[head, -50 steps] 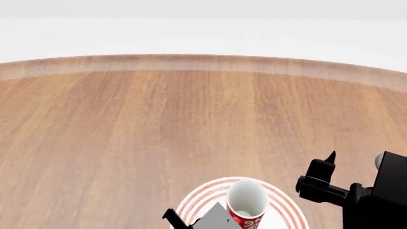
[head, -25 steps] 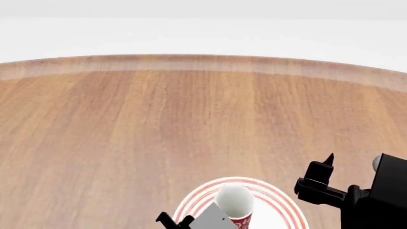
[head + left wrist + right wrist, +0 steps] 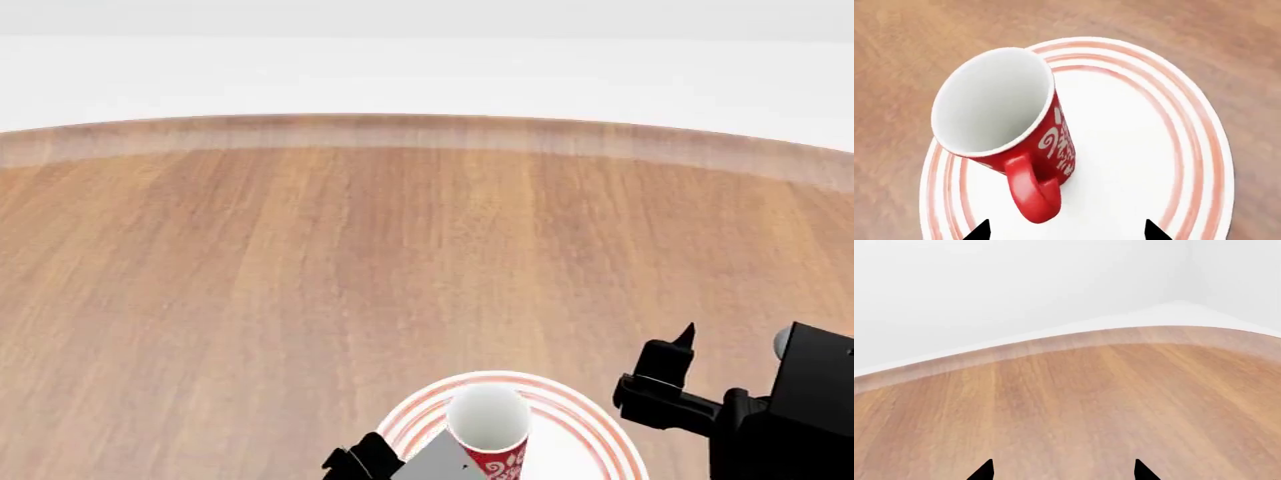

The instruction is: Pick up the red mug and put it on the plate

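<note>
The red mug [image 3: 1021, 140], with a white pattern and white inside, stands on the plate [image 3: 1141, 150], a white plate with red rings. Its handle points toward my left gripper [image 3: 1064, 232]. That gripper is open: its two black fingertips [image 3: 981, 231] stand wide apart, just short of the handle, and touch nothing. In the head view the mug [image 3: 489, 430] sits on the plate [image 3: 587, 425] at the near edge of the table, with my left gripper [image 3: 360, 462] just beside it. My right gripper [image 3: 661, 365] is open and empty, to the right of the plate.
The wooden table [image 3: 400, 250] stretches far ahead to a rounded far edge, with a white wall behind it. The right wrist view shows only bare wood [image 3: 1074, 405] and the far edge.
The mug has shifted a little to the left over the plate and now stands straighter. The left gripper has shifted slightly beside it. The right arm has barely moved.
</note>
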Robot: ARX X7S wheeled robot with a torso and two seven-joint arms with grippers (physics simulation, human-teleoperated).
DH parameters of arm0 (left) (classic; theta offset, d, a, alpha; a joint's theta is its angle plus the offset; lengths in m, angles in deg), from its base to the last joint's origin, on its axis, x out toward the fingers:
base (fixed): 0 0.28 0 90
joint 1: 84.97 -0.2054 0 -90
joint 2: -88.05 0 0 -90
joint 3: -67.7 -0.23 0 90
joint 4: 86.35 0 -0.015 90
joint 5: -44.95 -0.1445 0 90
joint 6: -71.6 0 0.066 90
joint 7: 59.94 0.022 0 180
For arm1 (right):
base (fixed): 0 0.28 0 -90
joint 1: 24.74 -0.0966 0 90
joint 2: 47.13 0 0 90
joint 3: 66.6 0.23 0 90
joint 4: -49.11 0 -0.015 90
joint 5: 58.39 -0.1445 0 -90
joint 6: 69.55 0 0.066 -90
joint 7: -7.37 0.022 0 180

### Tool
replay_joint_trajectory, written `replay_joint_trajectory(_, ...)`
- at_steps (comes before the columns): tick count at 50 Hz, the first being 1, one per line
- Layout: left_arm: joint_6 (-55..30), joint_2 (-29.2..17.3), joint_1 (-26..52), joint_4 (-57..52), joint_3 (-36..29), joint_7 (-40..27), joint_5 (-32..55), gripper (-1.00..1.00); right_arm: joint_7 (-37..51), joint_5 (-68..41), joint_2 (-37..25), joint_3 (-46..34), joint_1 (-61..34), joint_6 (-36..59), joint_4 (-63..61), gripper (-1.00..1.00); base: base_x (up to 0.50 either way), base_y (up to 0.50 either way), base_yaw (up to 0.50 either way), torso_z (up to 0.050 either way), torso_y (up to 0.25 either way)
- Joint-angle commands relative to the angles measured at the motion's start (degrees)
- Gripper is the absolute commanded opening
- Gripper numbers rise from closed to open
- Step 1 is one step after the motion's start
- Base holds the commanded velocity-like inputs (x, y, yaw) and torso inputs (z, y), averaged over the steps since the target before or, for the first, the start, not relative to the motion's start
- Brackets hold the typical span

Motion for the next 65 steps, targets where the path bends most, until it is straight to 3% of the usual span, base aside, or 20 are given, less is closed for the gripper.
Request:
replay_joint_trajectory(1,-6.2,-14.1,3.2,-27.5,0.9,-4.2,7.3,1.00,0.3,0.2,-0.1,-0.7,-0.2,-0.2,0.6,1.00,0.00,0.00,0.00,0.000,0.000)
replay_joint_trajectory(8,-8.2,-23.6,5.9,-41.6,3.7,-12.3,11.1,1.00,0.1,0.7,0.2,-1.6,-0.9,-1.0,2.6,1.00,0.00,0.00,0.00,0.000,0.000)
replay_joint_trajectory(13,-7.6,-29.2,7.4,-50.7,5.1,-13.5,12.0,1.00,0.4,0.8,0.2,-2.0,-0.9,-0.9,2.4,1.00,0.00,0.00,0.00,0.000,0.000)
replay_joint_trajectory(17,-1.4,-35.5,7.9,-55.2,9.4,-13.5,8.8,1.00,0.1,0.7,0.1,-2.7,-0.8,-0.7,2.0,1.00,0.00,0.00,0.00,0.000,0.000)
replay_joint_trajectory(20,2.4,-37.8,7.7,-54.7,12.4,-14.1,8.8,1.00,0.1,0.3,-0.1,-2.8,-0.6,-0.1,0.6,1.00,0.00,0.00,0.00,0.000,0.000)
replay_joint_trajectory(22,6.4,-38.8,6.2,-53.9,14.5,-17.9,5.7,1.00,0.0,0.2,-0.2,-3.1,-0.6,-0.2,0.0,1.00,0.00,0.00,0.00,0.000,0.000)
replay_joint_trajectory(23,6.4,-38.8,6.2,-53.9,14.5,-17.9,5.7,1.00,0.0,0.2,-0.2,-3.2,-0.6,-0.2,0.0,1.00,0.00,0.00,0.00,0.000,0.000)
replay_joint_trajectory(24,11.0,-38.9,3.6,-52.6,16.9,-23.5,3.4,1.00,-0.7,0.4,-0.3,-4.0,-0.4,-1.0,-0.3,1.00,0.00,0.00,0.00,0.000,0.000)
replay_joint_trajectory(25,12.0,-38.7,2.8,-51.8,17.7,-24.2,4.9,1.00,-0.9,0.6,-0.4,-4.5,-0.3,-1.3,-0.3,1.00,0.00,0.00,0.00,0.000,0.000)
replay_joint_trajectory(26,13.4,-37.6,1.3,-49.9,18.6,-31.5,1.3,1.00,-2.3,0.6,-0.8,-5.6,-0.5,-2.0,-0.8,1.00,0.00,0.00,0.00,0.000,0.000)
replay_joint_trajectory(31,20.1,-37.1,-2.7,-48.6,21.2,-37.1,-3.2,1.00,-2.8,3.7,-2.0,-9.4,0.9,-5.8,-5.5,1.00,0.00,0.00,0.00,0.000,0.000)
replay_joint_trajectory(44,28.6,-37.0,-7.1,-48.4,23.0,-42.4,-14.5,1.00,-1.4,15.9,-5.7,-20.1,5.3,-17.5,-18.7,1.00,0.00,0.00,0.00,0.000,0.000)
replay_joint_trajectory(65,31.2,-37.9,-8.0,-50.6,24.4,-44.1,-17.8,1.00,0.2,18.3,-7.0,-21.1,5.6,-17.2,-24.6,1.00,0.00,0.00,0.00,0.000,0.000)
